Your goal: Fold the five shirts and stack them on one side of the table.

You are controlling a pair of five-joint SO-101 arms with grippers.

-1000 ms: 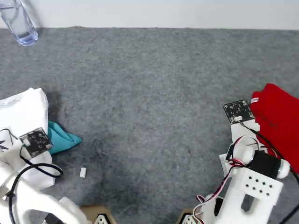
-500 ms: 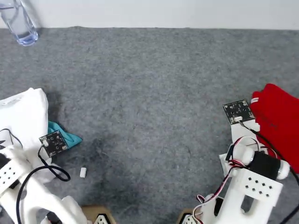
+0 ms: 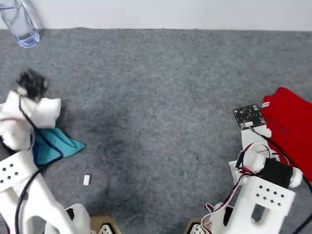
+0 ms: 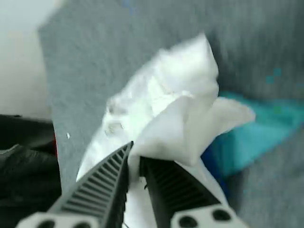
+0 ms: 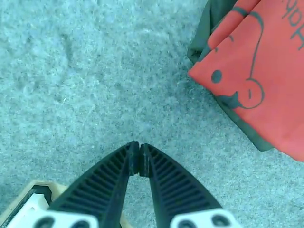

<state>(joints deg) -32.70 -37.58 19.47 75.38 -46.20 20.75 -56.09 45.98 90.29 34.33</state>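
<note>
My left gripper [image 4: 135, 153] has its two black ribbed fingers pressed nearly together on a fold of the white shirt [image 4: 180, 90], with only the thickness of the cloth between the tips. In the left wrist view the pinched shirt bunches up in crumpled folds just past the tips, in the middle of the frame. In the high view the same white shirt [image 3: 48, 111] is a gathered lump at the left edge of the frame, held at the end of my left arm.

The teal shirt [image 3: 56, 146] lies flat on the grey table [image 3: 161, 87] directly below that lump in the picture, with one pointed corner sticking out toward the centre. From my left wrist it shows as a bright blue-green patch [image 4: 256, 133] at the right of the frame, partly behind the white cloth.

My right gripper [image 5: 138, 154] is closed with its tips touching, and it has hold of nothing. It points at bare grey table. In the right wrist view the red shirt [image 5: 270, 57] fills the upper right corner, folded, with a dark line drawing on it and a strip of dark cloth [image 5: 205, 28] showing along its edge. In the high view the red shirt [image 3: 292, 122] sits at the right edge of the frame, just beside my right arm.

A small white piece [image 3: 87, 180] lies on the table at lower left, below the teal shirt. A clear bottle [image 3: 19, 24] stands in the upper left corner.
</note>
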